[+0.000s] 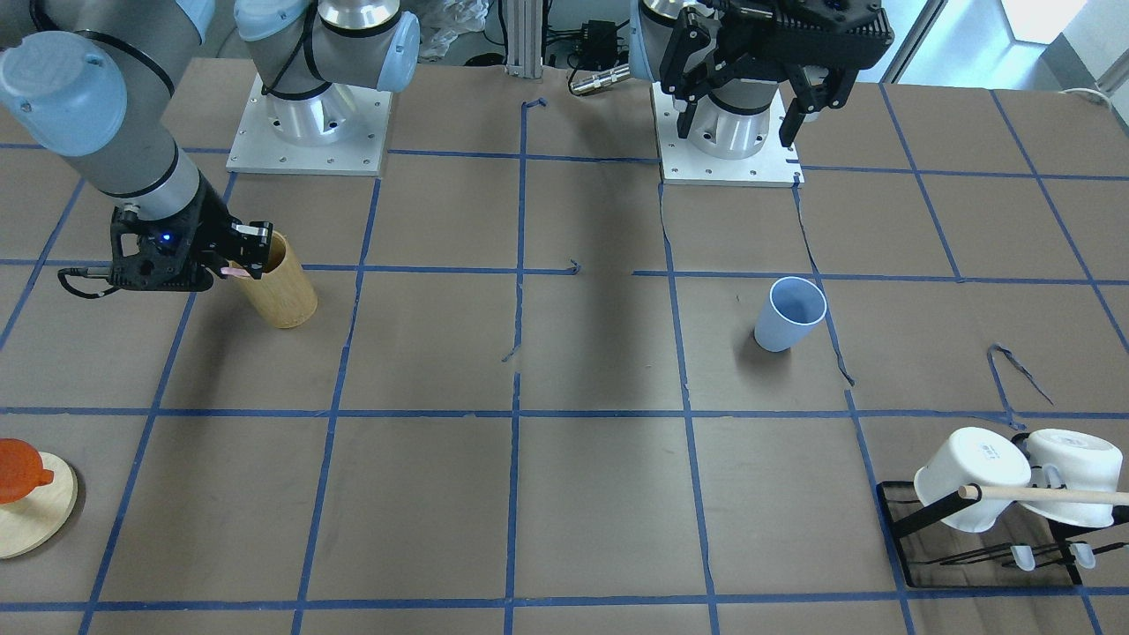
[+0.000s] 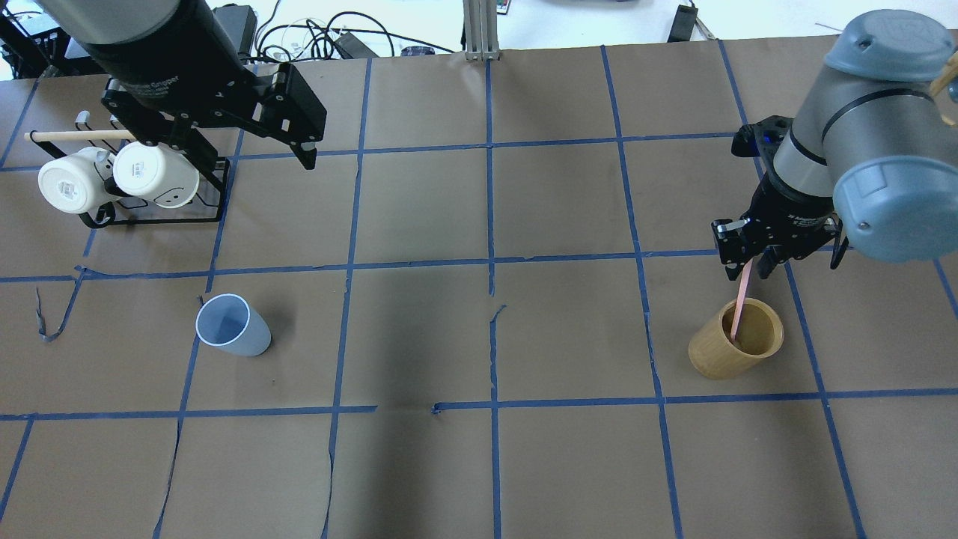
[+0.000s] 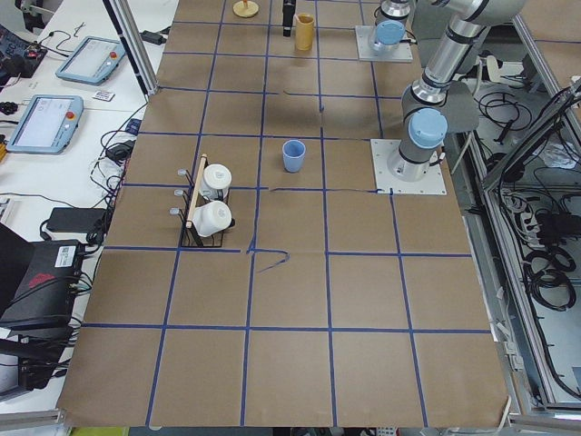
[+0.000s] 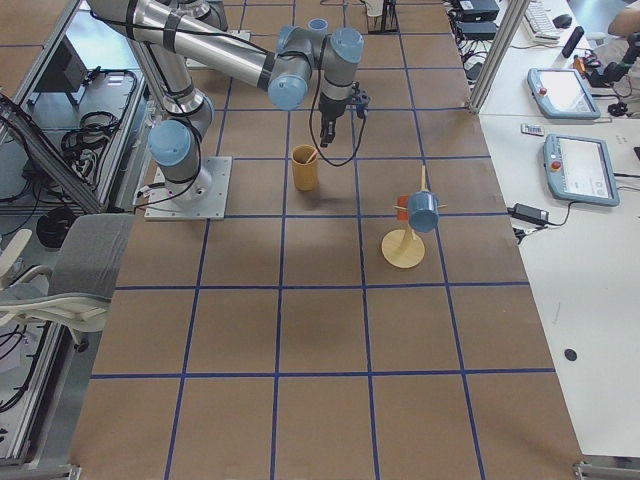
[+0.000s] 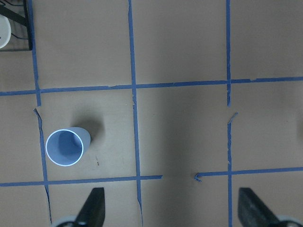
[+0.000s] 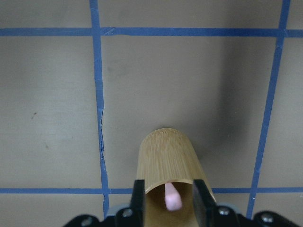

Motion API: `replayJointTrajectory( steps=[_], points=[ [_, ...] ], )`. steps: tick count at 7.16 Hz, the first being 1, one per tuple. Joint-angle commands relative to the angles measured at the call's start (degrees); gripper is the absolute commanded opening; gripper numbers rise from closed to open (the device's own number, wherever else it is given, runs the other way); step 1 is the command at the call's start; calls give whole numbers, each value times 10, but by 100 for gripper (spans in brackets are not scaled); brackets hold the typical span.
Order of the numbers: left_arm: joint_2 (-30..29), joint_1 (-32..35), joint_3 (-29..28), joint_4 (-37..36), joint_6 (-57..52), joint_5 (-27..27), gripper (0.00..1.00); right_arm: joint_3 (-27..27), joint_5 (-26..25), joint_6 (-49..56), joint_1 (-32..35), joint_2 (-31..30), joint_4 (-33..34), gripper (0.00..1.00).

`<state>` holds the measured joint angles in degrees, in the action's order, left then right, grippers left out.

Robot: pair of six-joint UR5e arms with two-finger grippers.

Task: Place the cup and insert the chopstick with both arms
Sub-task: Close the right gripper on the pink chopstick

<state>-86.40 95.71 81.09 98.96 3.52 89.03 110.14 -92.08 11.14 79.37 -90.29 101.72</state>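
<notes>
My right pincer [image 2: 747,263] points straight down just above the bamboo holder [image 2: 737,348], the arm stretched out from its base. Its jaws stand slightly parted, with a gap on each side of the one pink chopstick [image 2: 741,299] between them, so I read it as not clamped. The chopstick leans, its lower end inside the holder. The holder stands upright on the desk [image 2: 419,337] with nothing else in it.

My left pincer [image 1: 736,132] hangs high near its own base, facing down, jaws spread wide and empty. The one blue cup [image 2: 224,323] stands upright and empty on the desk below it, well apart from the holder.

Farther out, two white mugs [image 2: 67,187] hang on one black rack [image 2: 157,219]. At the opposite end sits one wooden stand [image 1: 35,520].
</notes>
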Motion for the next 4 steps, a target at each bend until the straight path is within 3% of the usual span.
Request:
replayJointTrajectory(
  steps=[1, 4],
  points=[
    [0, -1, 1, 0, 0, 0, 100, -1, 1, -1, 0, -1, 1, 45],
    [0, -7, 10, -2, -9, 5, 100, -1, 0, -2, 0, -1, 1, 29]
  ],
)
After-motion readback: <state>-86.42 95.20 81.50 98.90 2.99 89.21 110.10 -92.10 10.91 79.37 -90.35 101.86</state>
